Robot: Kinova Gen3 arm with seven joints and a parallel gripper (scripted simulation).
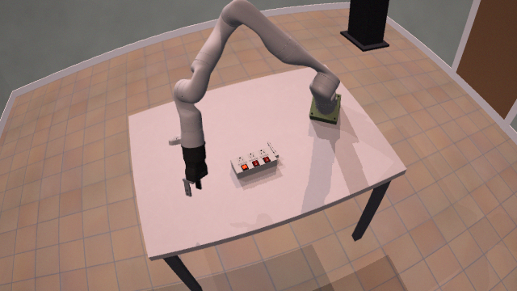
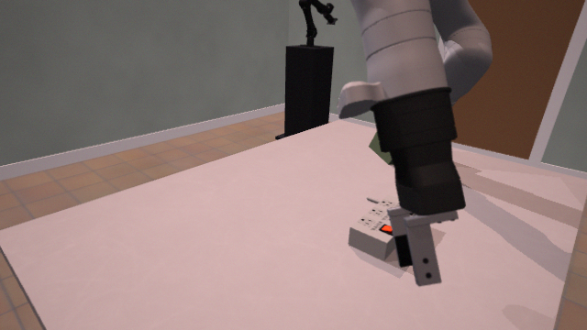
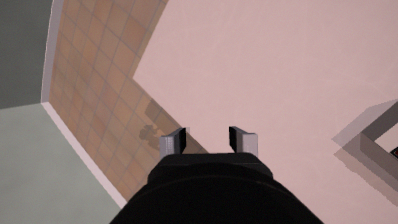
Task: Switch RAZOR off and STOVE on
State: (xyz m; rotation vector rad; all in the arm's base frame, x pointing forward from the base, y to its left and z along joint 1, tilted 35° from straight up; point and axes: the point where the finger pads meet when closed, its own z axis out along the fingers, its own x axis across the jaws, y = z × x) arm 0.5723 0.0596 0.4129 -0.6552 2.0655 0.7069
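Power strip (image 1: 255,162) lies flat mid-worktop (image 1: 226,226), right way up, three red switches along its near side, labels unreadable. Hand (image 1: 192,187) hangs beside it, well apart, fingers spread wide, released, holding nothing. Green base plate (image 1: 336,118) sits at the far corner.

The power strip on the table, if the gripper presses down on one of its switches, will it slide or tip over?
The power strip is a low, flat block lying broad side down, so it probably won't tip. It looks rigid. Nothing braces it on the smooth table, so an angled push might slide it. The open gripper is still apart from it.
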